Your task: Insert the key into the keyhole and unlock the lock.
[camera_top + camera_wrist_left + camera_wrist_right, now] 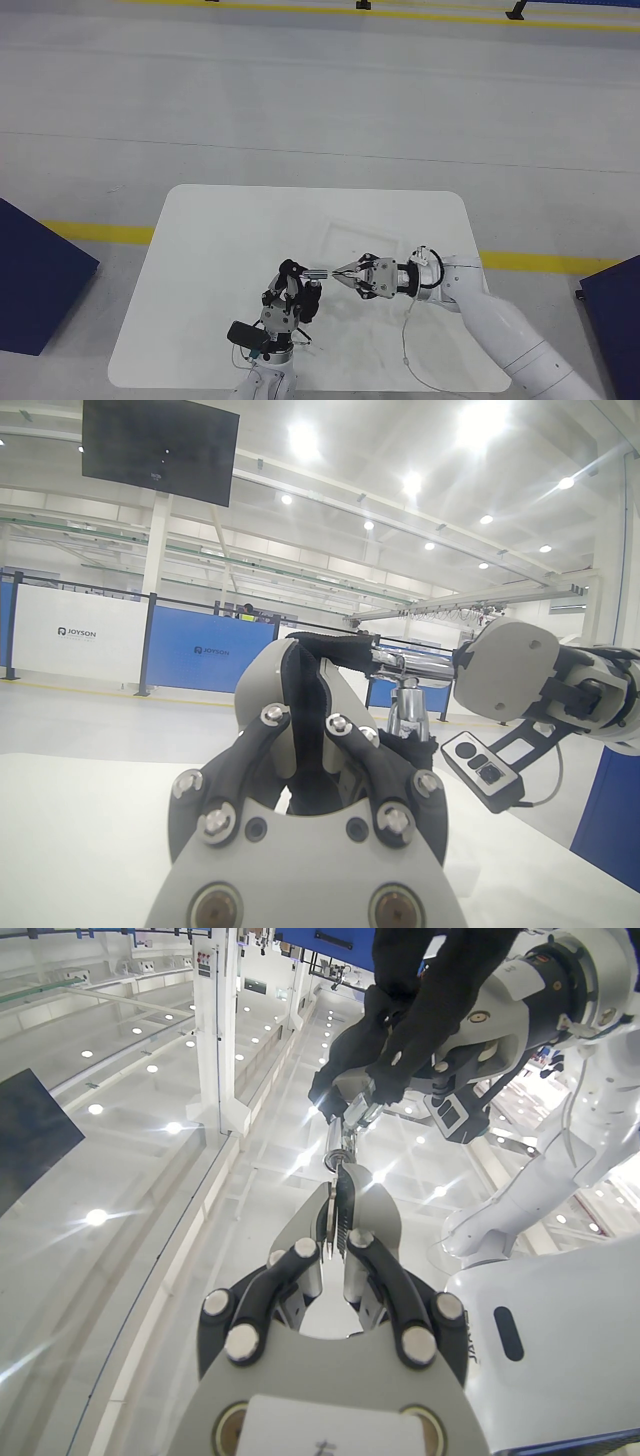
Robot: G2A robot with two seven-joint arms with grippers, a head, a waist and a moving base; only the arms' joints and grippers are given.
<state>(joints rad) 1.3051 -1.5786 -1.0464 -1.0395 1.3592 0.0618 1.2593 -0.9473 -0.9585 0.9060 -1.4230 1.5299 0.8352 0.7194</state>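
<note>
Lock (419, 666): clamped in left gripper (303, 281), keyhole (339, 1159) presented toward right gripper (341, 1188); key (332, 1220) pinched flat there, tip at keyhole, ready for turning.

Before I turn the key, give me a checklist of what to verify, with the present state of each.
1. Left claw holds the lock: ok, shut on it.
2. Right claw holds the key: ok, head pinched between its fingers.
3. Key in line with the lock's keyhole end: ok, the tip meets it.
4. Key fully seated: cannot tell.
5. Shackle free to open: cannot tell, it sits close against the left claw.
</note>
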